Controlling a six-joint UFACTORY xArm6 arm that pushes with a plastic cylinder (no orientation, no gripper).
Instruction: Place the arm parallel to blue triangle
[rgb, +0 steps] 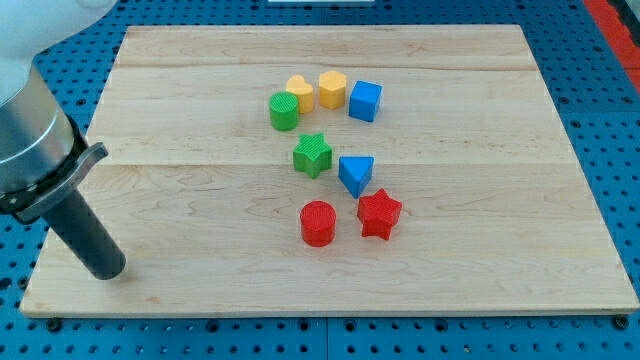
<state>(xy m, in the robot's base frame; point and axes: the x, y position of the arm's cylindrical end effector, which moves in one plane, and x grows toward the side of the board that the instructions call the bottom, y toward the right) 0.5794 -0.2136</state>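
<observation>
Blocks: 2 blue (356, 174), 2 red, 2 green, 2 yellow | end effector: none, my tip (108, 271) far left

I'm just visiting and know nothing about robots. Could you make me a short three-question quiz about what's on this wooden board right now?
1. True or false: my tip touches the blue triangle.
2. Which block lies nearest the blue triangle, toward the view's bottom? A) yellow heart B) red star C) green cylinder
3. Fill in: the blue cube sits at the view's ____ end of the top row of blocks.

Key:
1. False; my tip rests near the board's bottom left corner, far from all blocks.
2. B, the red star.
3. Right; beside it lies the yellow hexagon.
</observation>
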